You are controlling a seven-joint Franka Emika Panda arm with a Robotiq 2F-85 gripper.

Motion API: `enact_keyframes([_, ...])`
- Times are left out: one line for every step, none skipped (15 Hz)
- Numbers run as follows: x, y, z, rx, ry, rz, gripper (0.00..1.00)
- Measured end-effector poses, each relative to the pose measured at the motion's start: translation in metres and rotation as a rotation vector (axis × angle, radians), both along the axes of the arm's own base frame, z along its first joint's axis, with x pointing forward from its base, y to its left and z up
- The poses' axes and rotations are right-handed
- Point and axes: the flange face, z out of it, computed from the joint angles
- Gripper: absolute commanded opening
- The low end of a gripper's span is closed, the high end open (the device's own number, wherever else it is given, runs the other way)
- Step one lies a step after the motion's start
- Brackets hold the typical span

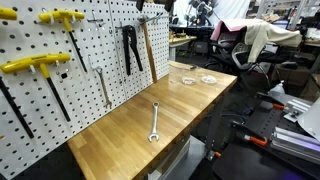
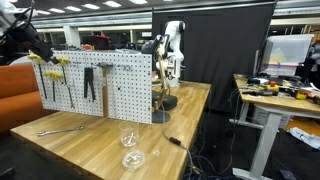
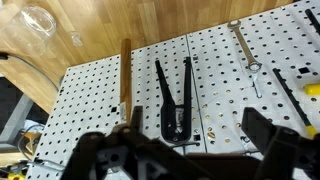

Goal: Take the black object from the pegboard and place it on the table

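In an exterior view, the black pliers (image 1: 128, 48) hang on the white pegboard (image 1: 60, 100), handles pointing down, just beside a wooden-handled hammer (image 1: 148, 50). A silver wrench (image 1: 155, 122) lies flat on the light wood tabletop (image 1: 195, 105). In an exterior view from the opposite end, my arm (image 2: 170, 50) reaches in from the upper left, over the pegboard's left end, and the pliers (image 2: 88, 84) hang on its face. In the wrist view, my gripper (image 3: 192, 135) is spread wide and holds nothing, with its dark fingers (image 3: 275, 140) showing on either side of the pliers' head.
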Motion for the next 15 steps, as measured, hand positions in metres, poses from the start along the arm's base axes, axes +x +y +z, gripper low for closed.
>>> enact_keyframes([0.006,0.003,-0.005,0.004,0.007,0.001,1.0])
enact_keyframes([0.012,0.005,-0.01,0.006,0.014,0.001,1.0])
enact_keyframes([0.018,0.006,-0.015,0.006,0.02,0.001,1.0])
enact_keyframes([0.025,0.007,-0.018,0.006,0.023,0.001,1.0])
enact_keyframes([0.033,0.008,-0.019,0.004,0.022,0.001,1.0])
enact_keyframes([0.04,0.008,-0.019,0.001,0.019,0.0,1.0])
enact_keyframes([0.048,0.008,-0.02,-0.003,0.015,0.001,1.0])
enact_keyframes([0.055,0.009,-0.022,-0.004,0.014,0.0,1.0])
enact_keyframes([0.061,0.011,-0.025,-0.003,0.018,0.0,1.0])
enact_keyframes([0.066,0.013,-0.029,0.003,0.028,0.0,1.0])
enact_keyframes([0.07,0.016,-0.034,0.01,0.039,0.0,1.0])
enact_keyframes([0.073,0.017,-0.036,0.016,0.047,0.001,1.0])
enact_keyframes([0.074,0.018,-0.036,0.019,0.049,0.002,1.0])
enact_keyframes([0.075,0.018,-0.036,0.021,0.048,0.002,1.0])
enact_keyframes([0.075,0.019,-0.035,0.021,0.047,0.002,1.0])
